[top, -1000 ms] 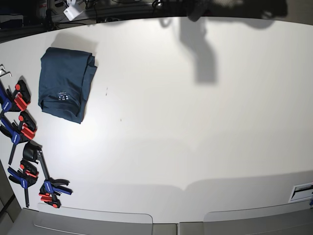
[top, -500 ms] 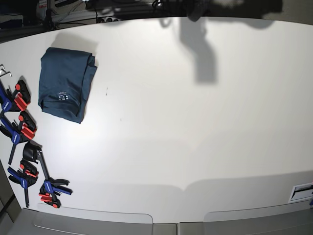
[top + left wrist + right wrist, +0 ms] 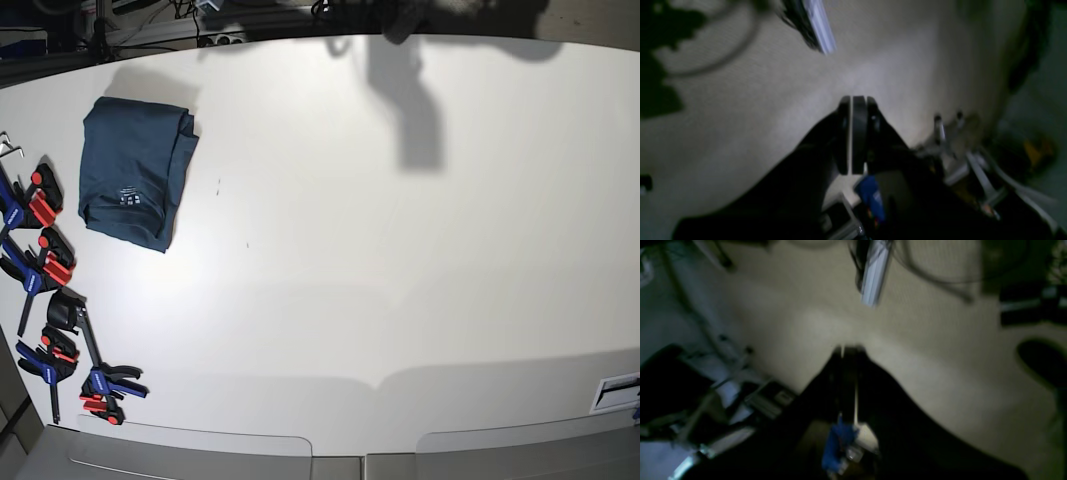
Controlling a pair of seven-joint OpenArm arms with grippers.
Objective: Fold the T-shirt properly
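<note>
The T-shirt (image 3: 134, 170) lies folded into a compact dark navy-teal rectangle at the far left of the white table (image 3: 400, 260), its small pale neck label facing up. Neither arm reaches over the table in the base view; only dark blurred shapes and their shadows show at the top edge. In the left wrist view my left gripper (image 3: 853, 100) is shut, its black fingers pressed together with nothing between them, pointing at a beige floor. My right gripper (image 3: 848, 350) in the right wrist view is likewise shut and empty, over blurred floor.
Several blue, red and black clamps (image 3: 45, 270) are fixed along the table's left edge, down to one near the front left corner (image 3: 105, 390). A white label (image 3: 615, 392) sits at the front right edge. Cables and equipment lie beyond the table's back edge.
The T-shirt has not moved. The dark blurred shape at the top edge of the base view has shifted slightly; a white item at the top left has gone from view.
</note>
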